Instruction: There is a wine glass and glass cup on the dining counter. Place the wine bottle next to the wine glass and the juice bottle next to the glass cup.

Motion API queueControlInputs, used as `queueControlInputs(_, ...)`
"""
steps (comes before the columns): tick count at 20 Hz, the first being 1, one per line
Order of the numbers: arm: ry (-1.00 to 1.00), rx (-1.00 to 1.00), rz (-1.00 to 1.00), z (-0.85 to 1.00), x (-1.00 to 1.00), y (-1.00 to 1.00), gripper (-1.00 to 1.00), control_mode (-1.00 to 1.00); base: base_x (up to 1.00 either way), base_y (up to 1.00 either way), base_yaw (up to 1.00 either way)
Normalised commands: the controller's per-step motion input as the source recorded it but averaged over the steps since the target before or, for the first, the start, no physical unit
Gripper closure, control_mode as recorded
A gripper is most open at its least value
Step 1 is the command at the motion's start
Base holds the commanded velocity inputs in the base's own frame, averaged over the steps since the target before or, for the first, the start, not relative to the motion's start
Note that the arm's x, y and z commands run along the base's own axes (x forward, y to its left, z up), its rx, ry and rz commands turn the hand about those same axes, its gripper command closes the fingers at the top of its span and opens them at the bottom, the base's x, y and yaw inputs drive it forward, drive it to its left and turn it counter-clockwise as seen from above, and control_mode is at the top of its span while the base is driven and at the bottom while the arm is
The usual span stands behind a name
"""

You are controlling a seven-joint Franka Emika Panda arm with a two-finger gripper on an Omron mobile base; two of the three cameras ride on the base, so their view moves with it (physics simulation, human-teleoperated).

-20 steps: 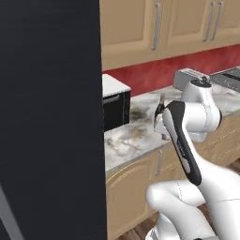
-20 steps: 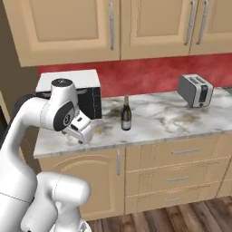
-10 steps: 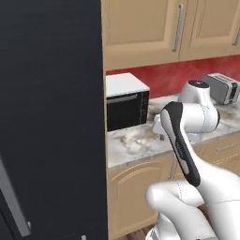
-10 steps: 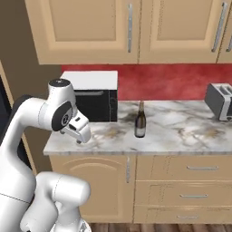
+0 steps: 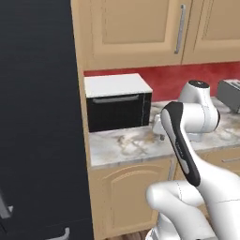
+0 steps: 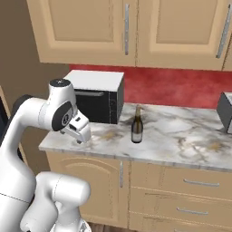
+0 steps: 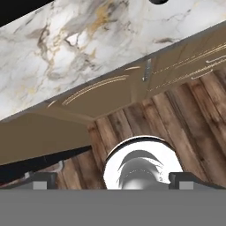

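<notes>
Your hand (image 6: 81,136) hangs above the near left part of the marbled tabletop (image 6: 181,136), its fingers spread wide and pinching nothing; in the hand view the two dark fingertips (image 7: 39,180) sit far apart at the bottom, looking down over the tabletop's front edge to the wooden floor (image 7: 190,114); the wine bottle (image 6: 137,125) stands upright on the tabletop, to the right of the hand and well apart from it; it is dark, with a pale label and a tan top, and sits just right of the black microwave (image 6: 97,97) with its white top; in the left base view the microwave (image 5: 119,103) stands at the far left of the tabletop (image 5: 126,143), against the red backsplash (image 5: 173,77); a tall black refrigerator (image 5: 37,117) rises to its left; a silver toaster (image 6: 225,112) sits at the far right; beige wall cabinets (image 6: 136,29) hang above, and drawers (image 6: 190,183) lie below the tabletop.
</notes>
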Motion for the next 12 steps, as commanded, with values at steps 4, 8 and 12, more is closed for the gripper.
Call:
queueControlInputs(4, 0.0, 0.0, 0.0, 0.0, 0.0, 0.0, -1.0, 1.0, -0.06, -0.57, 0.32)
queueControlInputs(8, 0.0, 0.0, 0.0, 0.0, 0.0, 0.0, -1.0, 1.0, -0.12, -0.66, 0.2)
queueControlInputs(12, 0.0, 0.0, 0.0, 0.0, 0.0, 0.0, -1.0, 1.0, -0.14, -0.66, 0.11)
